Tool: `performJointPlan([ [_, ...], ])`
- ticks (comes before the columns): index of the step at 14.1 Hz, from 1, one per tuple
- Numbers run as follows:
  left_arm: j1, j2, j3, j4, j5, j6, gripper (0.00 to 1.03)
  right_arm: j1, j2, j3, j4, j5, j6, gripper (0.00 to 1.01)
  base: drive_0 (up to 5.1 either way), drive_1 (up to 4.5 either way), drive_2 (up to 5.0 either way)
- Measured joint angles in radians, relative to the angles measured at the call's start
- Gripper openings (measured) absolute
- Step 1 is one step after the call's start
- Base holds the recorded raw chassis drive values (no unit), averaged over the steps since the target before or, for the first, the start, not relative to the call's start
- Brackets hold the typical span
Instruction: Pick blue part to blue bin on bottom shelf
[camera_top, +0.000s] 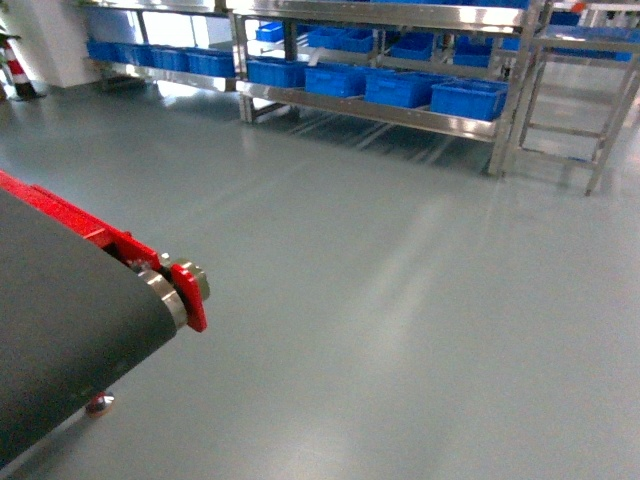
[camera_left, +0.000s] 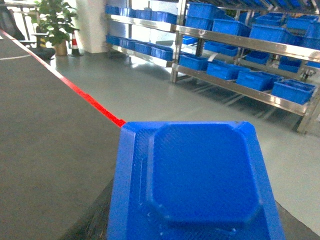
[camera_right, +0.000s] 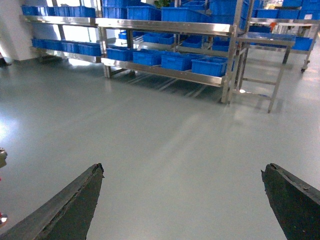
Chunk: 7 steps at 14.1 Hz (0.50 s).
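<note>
Blue part (camera_left: 197, 185) hides the left hand's grip; right hand (camera_right: 182, 200) gapes.

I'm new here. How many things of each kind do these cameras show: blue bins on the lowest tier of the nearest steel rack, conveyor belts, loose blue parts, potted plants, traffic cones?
blue bins on the bottom shelf of the nearest rack: 4
conveyor belt: 1
blue part: 1
potted plant: 1
traffic cone: 1
Total: 8
</note>
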Motion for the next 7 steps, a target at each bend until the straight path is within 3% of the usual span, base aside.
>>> performJointPlan([
  [7, 0.000, 0.000, 0.000, 0.000, 0.000, 0.000, 0.44, 0.000, 0.000, 0.000, 0.000, 0.000, 0.000, 0.98, -1.6, -1.65, -1.6],
])
